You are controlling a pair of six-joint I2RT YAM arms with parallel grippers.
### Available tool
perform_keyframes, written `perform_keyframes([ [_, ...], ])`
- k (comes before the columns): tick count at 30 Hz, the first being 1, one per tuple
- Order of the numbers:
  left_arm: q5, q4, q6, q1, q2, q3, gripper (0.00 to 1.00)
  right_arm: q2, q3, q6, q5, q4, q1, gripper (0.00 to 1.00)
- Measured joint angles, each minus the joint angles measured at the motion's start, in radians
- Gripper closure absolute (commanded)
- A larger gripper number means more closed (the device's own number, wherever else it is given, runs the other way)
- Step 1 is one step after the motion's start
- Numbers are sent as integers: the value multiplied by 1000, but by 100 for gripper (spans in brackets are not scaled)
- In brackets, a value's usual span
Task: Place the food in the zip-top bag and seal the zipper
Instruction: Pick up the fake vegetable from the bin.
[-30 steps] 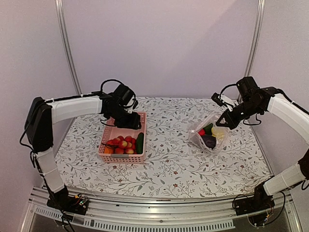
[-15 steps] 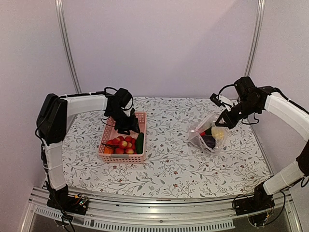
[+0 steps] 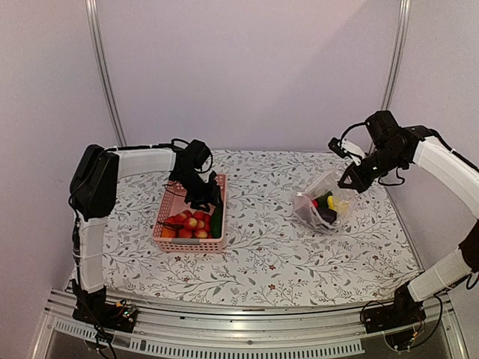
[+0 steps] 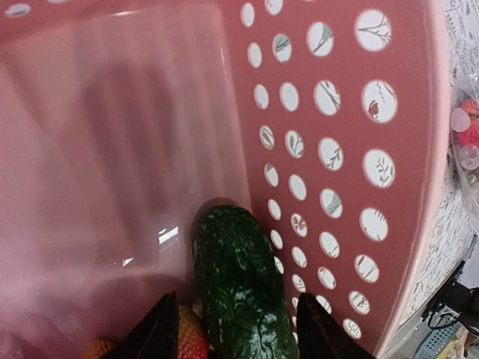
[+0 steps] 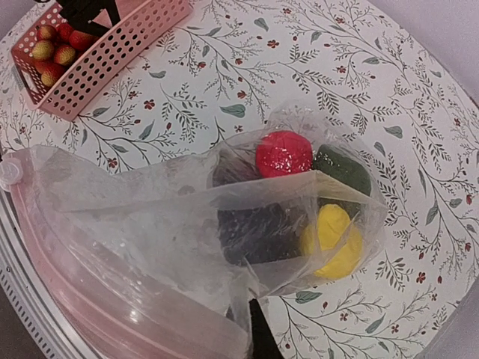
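— How far along are they?

— Partway, I'd say. The zip-top bag (image 3: pixel 323 208) is near the right edge of the tabletop (image 3: pixel 262 262), toward the back. It already holds a red piece (image 5: pixel 284 152), a green piece (image 5: pixel 340 170), a yellow piece (image 5: pixel 331 241) and a dark purple piece (image 5: pixel 254 232).

— And the rest of the food (image 3: pixel 193 222)?

— Still in the pink basket (image 3: pixel 187 244), over toward the left rear corner. There's a heap of red apples (image 3: pixel 182 221) at its near end, and a cucumber (image 4: pixel 239 292) lying along its right-hand wall.

— What are the arms doing?

— The right pincer (image 3: pixel 352 179) is clamped together on the bag's upper edge, holding the film up so the mouth gapes. The bottom of the bag seems to rest on the tabletop. The left pincer (image 4: pixel 236 299) is down inside the basket with its jaws apart, one finger on each side of the cucumber. They're just beside it, not gripping it as far as I can see.

— So the cucumber goes across next?

— That's my guess. After it, all those apples have to make the same trip, so most of the carrying is left.

— And the zipper (image 5: pixel 75 277)?

— It's the pale strip along the mouth, and it looks unsealed. Closing it has to come last, I'd think.
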Motion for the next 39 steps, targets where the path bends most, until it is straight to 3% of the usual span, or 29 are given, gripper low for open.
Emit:
perform_keyframes([
  [16, 18, -59, 21, 1, 7, 29, 48, -45, 23, -8, 97, -31, 0, 98],
  [29, 59, -69, 32, 1, 64, 50, 67, -45, 22, -8, 95, -30, 0, 98],
  [39, 6, -68, 31, 11, 41, 64, 74, -46, 22, -8, 92, -29, 0, 98],
])
